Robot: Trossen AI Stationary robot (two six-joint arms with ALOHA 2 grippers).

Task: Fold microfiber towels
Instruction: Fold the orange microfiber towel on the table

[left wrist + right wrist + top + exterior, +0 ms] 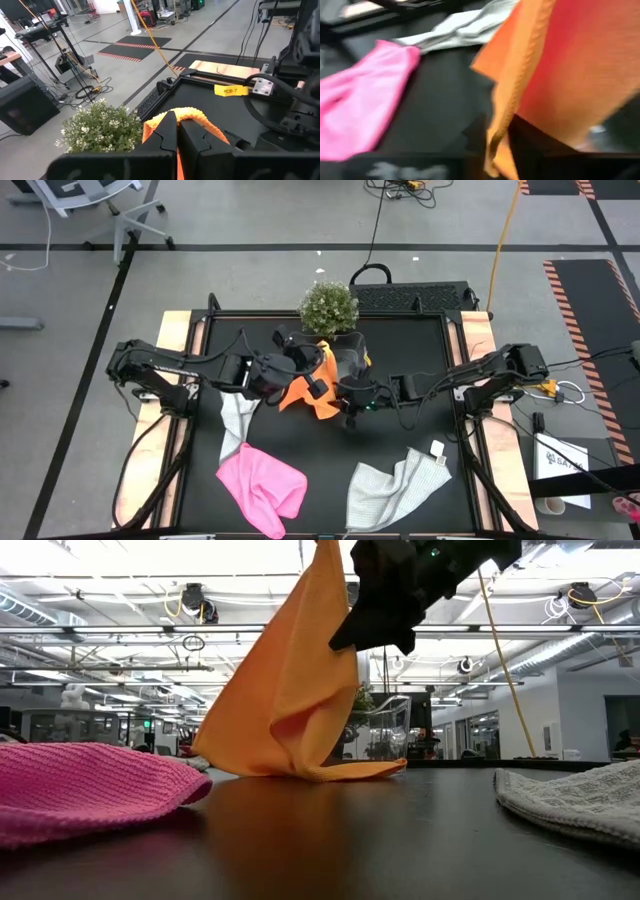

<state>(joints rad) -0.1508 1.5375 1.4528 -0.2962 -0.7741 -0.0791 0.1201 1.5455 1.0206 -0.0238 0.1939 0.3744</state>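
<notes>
Pink towel [85, 785] lies nearest — both my grippers, left [176, 131] and right [507, 131], pinch the orange towel [290, 690] partly lifted off table [400, 830].

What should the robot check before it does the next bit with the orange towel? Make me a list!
1. Left tool pinching the orange towel: ok, its fingers are shut on a top edge.
2. Right tool gripping the same towel: cannot tell; cloth lies against its fingers, but the grip is unclear.
3. Towel lifted off the table: not ok, its bottom part rests on the table in the low view.
4. Pink towel out of the way: ok, it lies apart near the front edge.
5. Two grey towels out of the way: ok for the front-right one; the left one lies close under the left arm.
6. Small plant clear: cannot tell, it stands close behind the towel.
</notes>
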